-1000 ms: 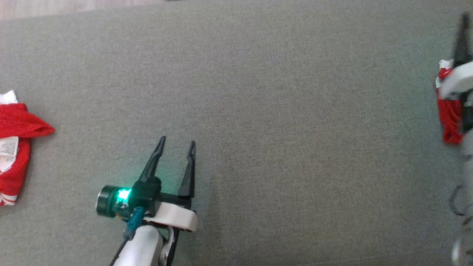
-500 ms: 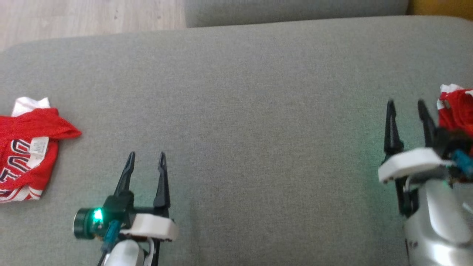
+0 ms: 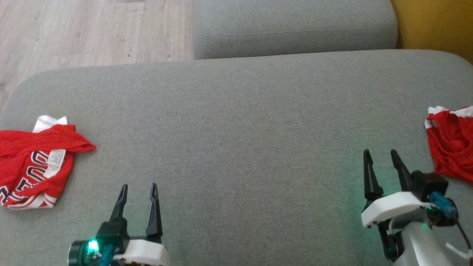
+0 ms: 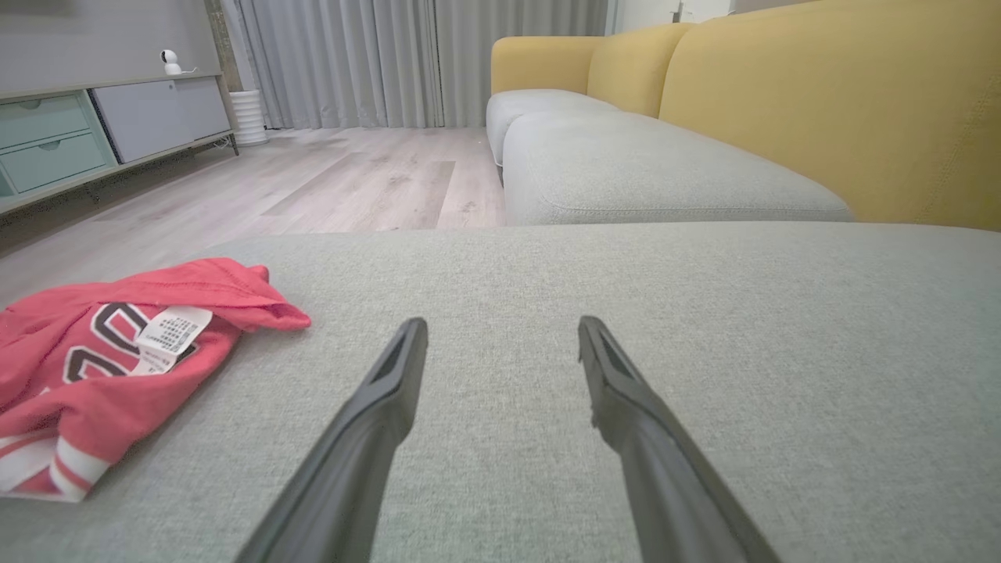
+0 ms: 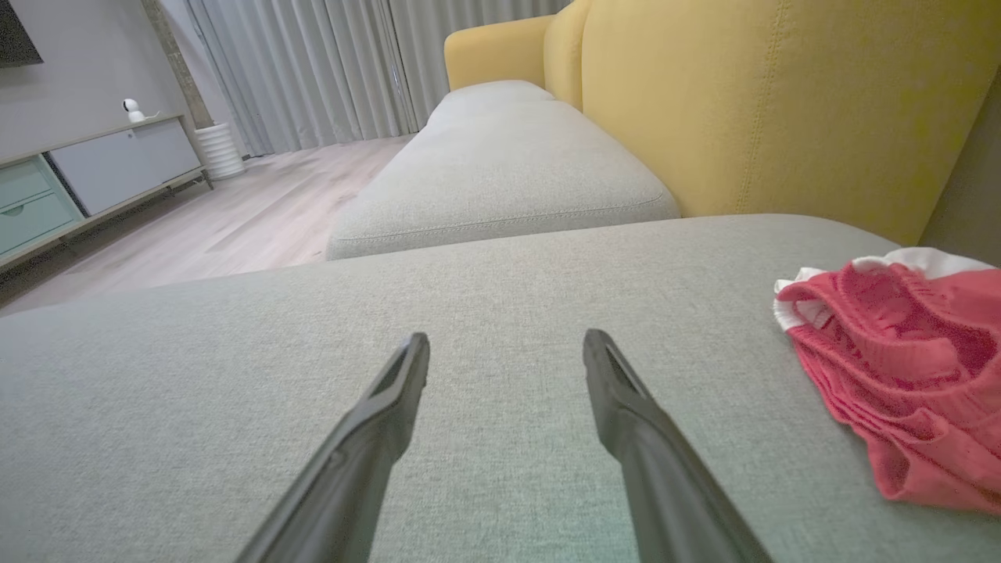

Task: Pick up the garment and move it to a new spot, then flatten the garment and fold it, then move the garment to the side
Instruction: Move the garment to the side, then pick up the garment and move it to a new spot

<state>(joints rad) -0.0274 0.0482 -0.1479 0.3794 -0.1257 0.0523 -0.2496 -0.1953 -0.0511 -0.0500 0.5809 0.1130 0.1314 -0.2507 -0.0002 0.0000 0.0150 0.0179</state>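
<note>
A red garment with dark lettering, white trim and a white label (image 3: 33, 162) lies crumpled at the left end of the grey cushion (image 3: 236, 129); it also shows in the left wrist view (image 4: 117, 352). A second red garment with white trim (image 3: 451, 147) lies bunched at the right edge, seen too in the right wrist view (image 5: 907, 367). My left gripper (image 3: 138, 186) is open over bare cushion, right of the lettered garment. My right gripper (image 3: 380, 152) is open and empty, just left of the bunched garment. Both wrist views show parted fingers, left (image 4: 502, 324) and right (image 5: 507, 338).
Another grey seat cushion (image 3: 295, 26) adjoins the far side, with a yellow backrest (image 3: 436, 26) at the right. Wooden floor (image 3: 92, 33) lies beyond the cushion's far left edge. A low cabinet (image 4: 94, 133) and curtains stand across the room.
The head camera has tilted up, bringing the far cushion and floor into view. My right gripper has come away from over the bunched garment and now stands to its left. Both grippers stayed open.
</note>
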